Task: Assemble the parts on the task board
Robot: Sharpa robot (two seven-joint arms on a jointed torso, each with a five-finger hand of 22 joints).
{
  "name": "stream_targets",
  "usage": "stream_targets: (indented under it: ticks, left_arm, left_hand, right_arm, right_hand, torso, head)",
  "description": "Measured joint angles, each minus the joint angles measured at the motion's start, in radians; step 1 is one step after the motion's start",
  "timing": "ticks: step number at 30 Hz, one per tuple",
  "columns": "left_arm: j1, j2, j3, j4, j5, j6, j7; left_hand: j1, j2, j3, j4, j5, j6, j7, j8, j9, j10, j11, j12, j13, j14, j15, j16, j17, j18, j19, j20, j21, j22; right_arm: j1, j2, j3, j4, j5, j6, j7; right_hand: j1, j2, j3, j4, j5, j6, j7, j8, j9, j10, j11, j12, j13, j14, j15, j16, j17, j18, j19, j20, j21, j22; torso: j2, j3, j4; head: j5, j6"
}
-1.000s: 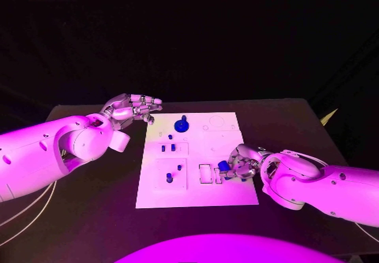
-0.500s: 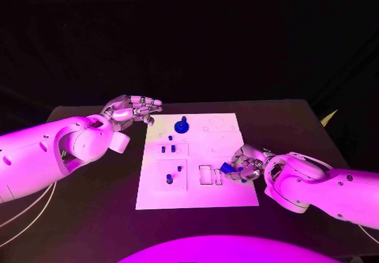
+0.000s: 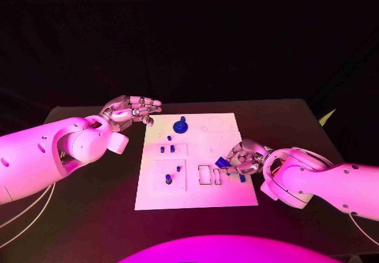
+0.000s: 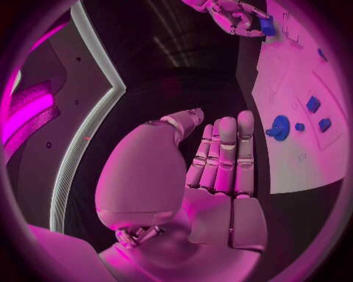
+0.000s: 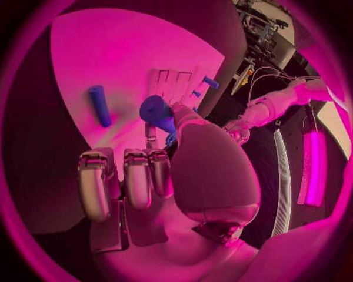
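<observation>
The white task board point(image 3: 229, 189) lies in the middle of the table. My right hand point(image 3: 245, 159) hovers over its right edge and pinches a blue part point(image 3: 223, 163) between thumb and fingers; the right wrist view shows that blue part point(image 5: 156, 110) at the fingertips. A blue cylinder point(image 5: 99, 104) lies loose on the board beside it. A round blue part with a knob point(image 3: 181, 127) stands near the board's far edge. Small blue parts point(image 3: 166, 148) sit in the left panels. My left hand point(image 3: 131, 109) hangs by the board's far left corner, fingers loosely bent, holding nothing.
Two upright slots point(image 3: 210, 176) lie just left of the right hand. More blue pegs point(image 3: 169, 178) stand in the near left panel. The dark table point(image 3: 87, 213) stretches around the board. The left wrist view shows the board point(image 4: 294, 158) and my right hand point(image 4: 235, 14).
My right hand has shifted slightly away from the near edge with the blue part in it. The left hand has stayed where it was.
</observation>
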Motion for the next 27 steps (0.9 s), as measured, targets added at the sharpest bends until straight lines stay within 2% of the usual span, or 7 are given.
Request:
stream_targets:
  ticks: [5,6,12,20,27]
  left_arm:
    - [0.000,0.000,0.000,0.001,0.000,0.008,0.001]
    - [0.000,0.000,0.000,0.001,0.000,0.010,0.001]
    - [0.000,0.000,0.000,0.002,0.000,0.015,0.002]
    - [0.000,-0.001,0.000,0.002,0.000,0.019,0.004]
    - [0.000,-0.002,0.000,0.003,0.000,0.021,0.004]
  left_hand:
    - [0.000,0.000,0.000,0.000,0.000,0.000,0.000,0.000,0.000,0.000,0.000,0.000,0.000,0.000,0.000,0.000,0.000,0.000,0.000,0.000,0.000,0.000]
    - [0.000,0.000,0.000,0.000,0.000,0.000,0.000,0.000,0.000,0.000,0.000,0.000,0.000,0.000,0.000,0.000,0.000,0.000,0.000,0.000,0.000,0.000]
    - [0.000,0.000,0.000,0.000,0.000,0.000,0.000,0.000,0.000,0.000,0.000,0.000,0.000,0.000,0.000,0.000,0.000,0.000,0.000,0.000,0.000,0.000]
    - [0.000,0.000,0.000,0.000,0.000,0.000,0.000,0.000,0.000,0.000,0.000,0.000,0.000,0.000,0.000,0.000,0.000,0.000,0.000,0.000,0.000,0.000]
    - [0.000,0.000,0.000,0.000,0.000,0.000,0.000,0.000,0.000,-0.004,0.004,0.000,0.000,0.000,0.000,0.000,0.000,0.000,0.000,0.000,0.000,0.000]
  right_arm:
    - [0.002,0.023,0.000,-0.001,0.032,0.023,0.006]
    - [0.002,0.030,0.000,-0.004,0.038,0.029,0.006]
    - [-0.001,0.061,0.000,-0.019,0.051,0.048,0.005]
    - [-0.006,0.093,0.000,-0.037,0.050,0.054,-0.001]
    - [-0.011,0.107,0.000,-0.046,0.044,0.058,-0.008]
  right_hand:
    - [-0.053,0.001,0.019,0.006,-0.020,0.000,0.000,0.000,-0.006,0.000,0.000,0.000,0.000,-0.004,-0.004,0.001,0.000,0.000,-0.002,-0.002,0.000,0.001]
    - [-0.066,0.002,0.021,0.005,-0.025,0.006,0.006,0.000,-0.006,0.000,0.000,0.000,0.000,-0.004,-0.004,0.004,0.000,0.000,-0.001,-0.006,0.000,0.001]
    - [-0.113,0.001,0.026,0.005,-0.042,0.011,0.011,0.005,-0.005,0.000,-0.007,0.000,0.000,-0.004,-0.004,0.004,0.000,0.000,0.000,-0.007,0.000,0.001]
    - [-0.161,0.005,0.030,0.006,-0.051,0.025,0.012,0.012,-0.004,0.000,-0.007,0.000,0.000,0.000,-0.007,0.008,0.000,0.000,0.000,-0.007,0.000,0.001]
    - [-0.172,0.003,0.030,0.006,-0.061,0.036,0.011,0.012,0.004,0.000,-0.007,0.000,0.000,0.000,-0.007,0.008,0.000,0.000,0.000,-0.007,0.000,0.001]
  torso:
    - [0.000,-0.0001,0.0008]
    - [0.000,-0.0002,0.0007]
    - [0.000,-0.0005,-0.0002]
    - [0.001,0.0002,0.0003]
    - [0.001,0.0001,0.0002]
  head:
    - [0.000,-0.003]
    - [0.001,-0.004]
    - [0.003,-0.004]
    - [0.006,-0.005]
    - [0.009,-0.009]
